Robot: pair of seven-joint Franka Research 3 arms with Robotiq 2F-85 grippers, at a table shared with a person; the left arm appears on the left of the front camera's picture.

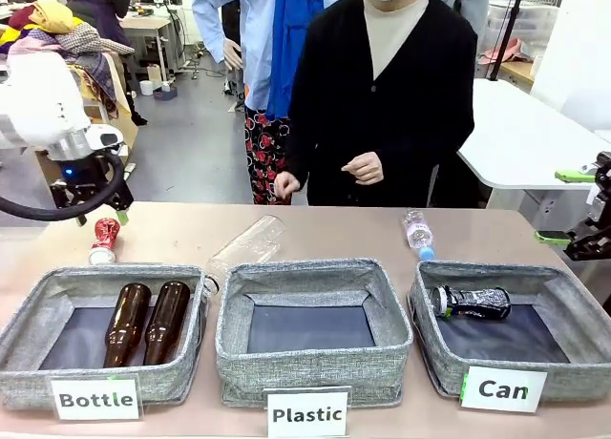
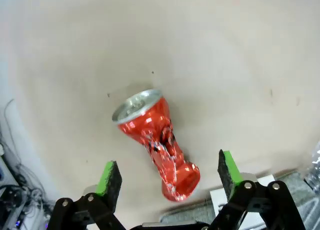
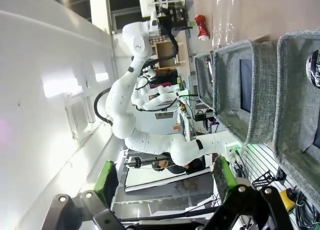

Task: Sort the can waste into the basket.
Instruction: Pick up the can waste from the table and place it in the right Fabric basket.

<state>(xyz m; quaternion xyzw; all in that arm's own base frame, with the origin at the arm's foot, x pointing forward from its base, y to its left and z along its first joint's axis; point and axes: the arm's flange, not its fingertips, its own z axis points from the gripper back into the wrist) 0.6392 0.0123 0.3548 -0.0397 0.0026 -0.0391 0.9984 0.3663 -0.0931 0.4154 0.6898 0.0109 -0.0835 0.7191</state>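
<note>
The left gripper (image 1: 100, 217) hovered over the shiny red crushed drink can (image 1: 103, 239), which lay on its side on the pale surface (image 1: 334, 224) just behind the grey fabric bin labelled "Bottle" (image 1: 29, 310). Its green-padded fingers stood wide apart and held nothing. In the left wrist view they straddled the can's crumpled lower end without touching it, apparently lined up for a grasp across its width. The black crushed can with silver print (image 1: 473, 303) lay inside the grey woven basket labelled "Can" (image 1: 573, 277), so one piece looked sorted. The right gripper (image 1: 565, 206) hung beside that basket at the surface's edge, jaws likewise spread and empty, probably parked there to leave the left arm room.
</note>
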